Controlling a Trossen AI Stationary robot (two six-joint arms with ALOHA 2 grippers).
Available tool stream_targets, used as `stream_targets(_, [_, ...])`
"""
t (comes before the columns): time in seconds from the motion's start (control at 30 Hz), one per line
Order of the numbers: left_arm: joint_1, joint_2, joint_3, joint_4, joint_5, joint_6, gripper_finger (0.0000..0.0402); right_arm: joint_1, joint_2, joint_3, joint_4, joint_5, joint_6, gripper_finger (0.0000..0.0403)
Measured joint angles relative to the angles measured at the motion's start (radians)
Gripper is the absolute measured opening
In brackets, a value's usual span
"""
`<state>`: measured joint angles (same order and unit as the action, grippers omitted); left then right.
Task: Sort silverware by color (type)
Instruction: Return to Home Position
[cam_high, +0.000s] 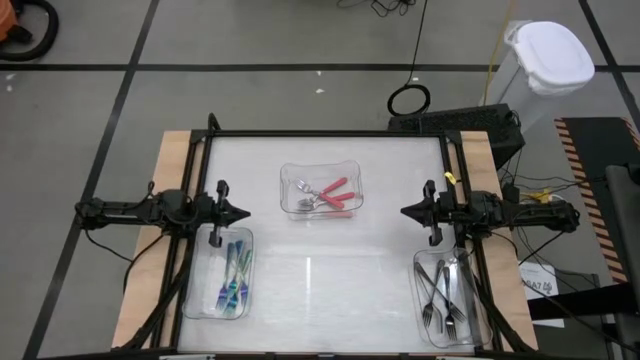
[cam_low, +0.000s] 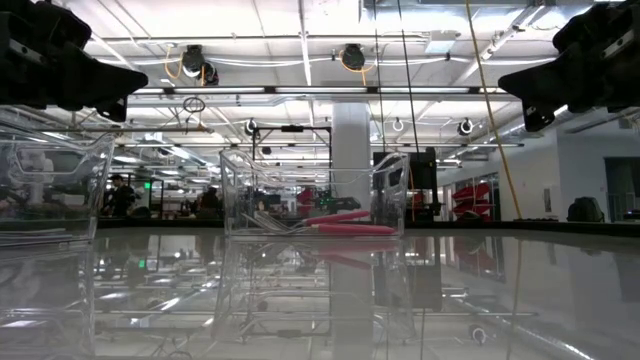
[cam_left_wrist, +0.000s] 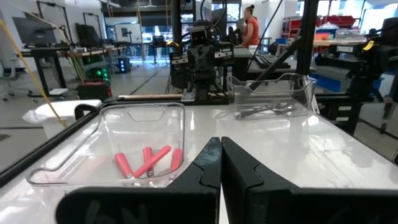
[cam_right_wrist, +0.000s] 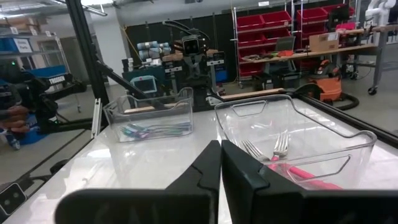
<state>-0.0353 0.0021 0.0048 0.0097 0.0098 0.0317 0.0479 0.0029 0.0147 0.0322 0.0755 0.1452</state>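
The pink-handled silverware (cam_high: 331, 196) lies in a clear tray (cam_high: 320, 167) at the table's middle far part; the left wrist view shows its pink handles (cam_left_wrist: 149, 163), the right wrist view its fork heads (cam_right_wrist: 267, 149). Teal-handled pieces (cam_high: 235, 275) lie in a clear tray by the left near corner. All-metal forks (cam_high: 447, 290) lie in a clear tray by the right near corner. My left gripper (cam_high: 244, 213) hovers shut at the table's left side, above the teal tray's far end. My right gripper (cam_high: 405, 211) hovers shut at the right side, pointing inward.
A black frame (cam_high: 320, 134) runs round the glossy white table top. Bare table lies between the three trays. Beyond the table, a white bin (cam_high: 548, 58) stands on the floor, and a person in an orange top (cam_left_wrist: 250, 28) shows in the room.
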Motion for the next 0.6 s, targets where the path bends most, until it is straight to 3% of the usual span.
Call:
stream_targets(0.33, [0.000,0.000,0.000,0.001,0.006,-0.026,0.0001,0.000,0.000,0.000,0.000,0.000,0.000,0.0011])
stream_targets(0.6, [0.000,0.000,0.000,0.004,-0.014,-0.180,0.0001,0.000,0.000,0.000,0.001,-0.001,0.000,0.0011])
